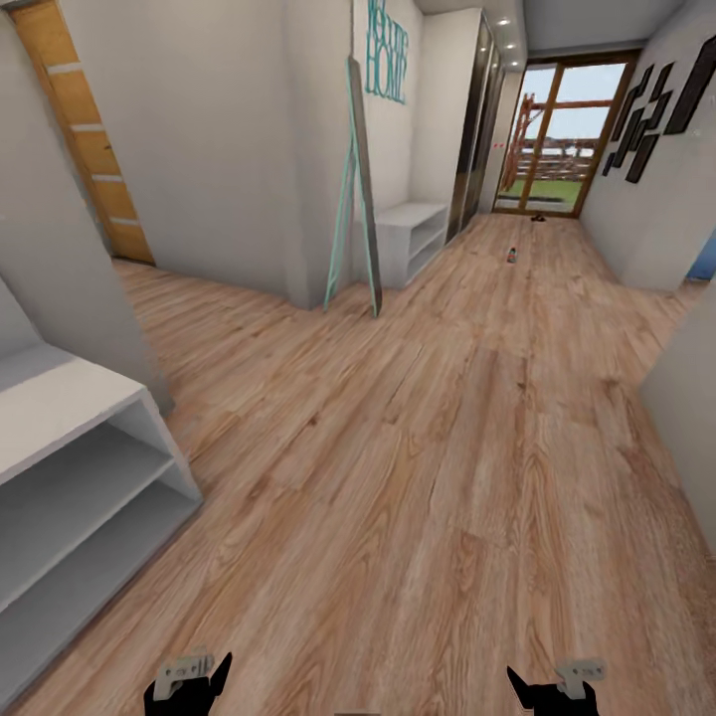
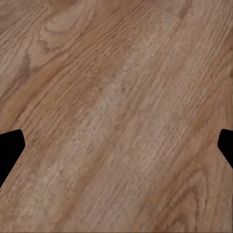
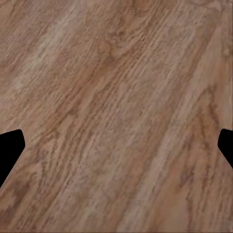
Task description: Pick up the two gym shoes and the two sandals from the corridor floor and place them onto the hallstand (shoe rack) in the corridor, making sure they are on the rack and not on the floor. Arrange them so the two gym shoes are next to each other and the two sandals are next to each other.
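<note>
Both grippers hang low over the corridor floor (image 1: 398,447) of light brown wood planks. My left gripper (image 1: 189,686) is open, and its wrist view (image 2: 118,145) has only bare planks between the black fingertips (image 2: 10,148). My right gripper (image 1: 552,688) is open too, over bare floor (image 3: 118,145). The hallstand (image 1: 70,398), pale grey with a bench top and two open shelves, stands close at the left. Far down the corridor lies a small white and red thing (image 1: 512,255), perhaps a gym shoe. A dark speck (image 1: 538,218) lies by the glass door, too small to name.
A similar low pale bench (image 1: 413,239) stands far off on the left wall beside a leaning teal-framed mirror (image 1: 356,189). A wall corner (image 1: 686,438) juts in at the right. A glass door (image 1: 562,134) ends the corridor, and a wooden door (image 1: 94,139) is at the left.
</note>
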